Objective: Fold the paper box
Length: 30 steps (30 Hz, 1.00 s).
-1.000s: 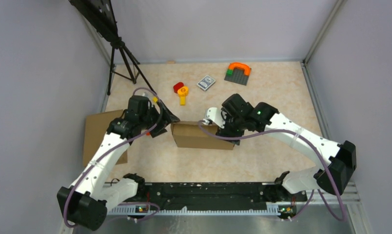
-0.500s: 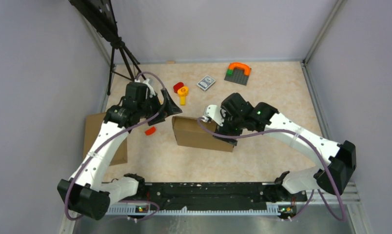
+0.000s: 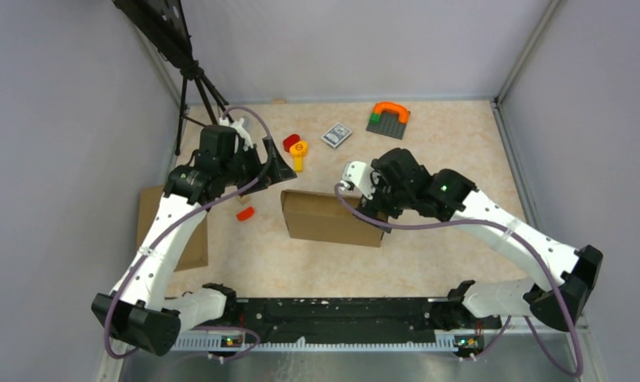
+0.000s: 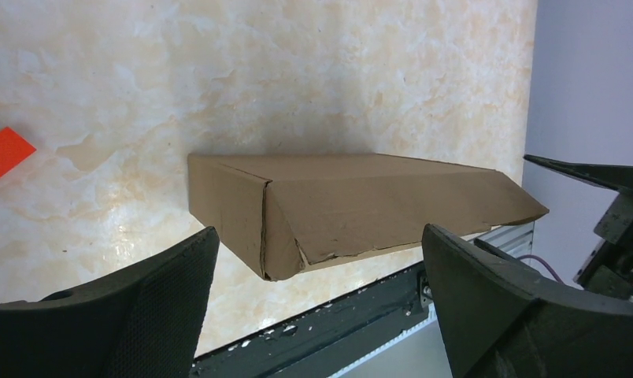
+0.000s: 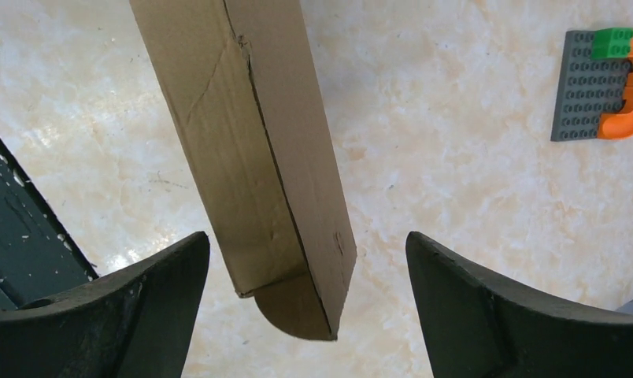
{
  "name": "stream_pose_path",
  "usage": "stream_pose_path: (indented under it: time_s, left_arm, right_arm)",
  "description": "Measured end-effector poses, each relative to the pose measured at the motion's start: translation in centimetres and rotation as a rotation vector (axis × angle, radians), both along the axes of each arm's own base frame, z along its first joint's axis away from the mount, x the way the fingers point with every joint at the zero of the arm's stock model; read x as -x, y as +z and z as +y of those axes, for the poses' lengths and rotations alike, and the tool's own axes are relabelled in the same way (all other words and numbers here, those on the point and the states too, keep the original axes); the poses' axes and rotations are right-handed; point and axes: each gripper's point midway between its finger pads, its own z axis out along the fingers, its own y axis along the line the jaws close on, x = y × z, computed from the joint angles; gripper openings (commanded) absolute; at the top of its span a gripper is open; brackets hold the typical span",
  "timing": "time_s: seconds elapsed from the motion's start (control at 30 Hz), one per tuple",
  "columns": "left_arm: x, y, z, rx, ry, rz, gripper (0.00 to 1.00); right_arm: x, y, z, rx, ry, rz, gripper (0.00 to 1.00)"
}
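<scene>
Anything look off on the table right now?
Yes: the brown cardboard box at mid-table isn't squarely closed. In the left wrist view its near corner looks crumpled; in the right wrist view a rounded flap sticks out at its end.

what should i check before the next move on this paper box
1. Left gripper open: ok.
2. Right gripper open: ok.
3. Paper box released, lying on the table: ok.
4. End flap tucked in: not ok, it juts out in the right wrist view.
5. Red piece apart from the box: ok.
6. Underside of the box closed: cannot tell.
</scene>
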Motion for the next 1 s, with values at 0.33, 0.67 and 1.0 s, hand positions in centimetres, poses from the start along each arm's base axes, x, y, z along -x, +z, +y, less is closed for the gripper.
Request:
stream_pose_path:
  time_s: [0.33,0.67,1.0]
  left_arm:
    - [0.4,-0.7,0.0,-0.017,-0.023,0.023,0.98]
    - [1.0,-1.0,0.3,-0.036,-0.037,0.045,0.84]
    - [1.5,-0.7,-0.3,0.036,-0.049,0.082,0.61]
  right_arm:
    - [1.2,3.4,-0.2,-0.14,-0.039,-0.028,0.94]
    - [1.3,8.4,-2.5,-0.431,-0.419,-0.034,0.93]
    - [-0.5,8.6,-7.1,-0.75,-0.986,0.245,0.68]
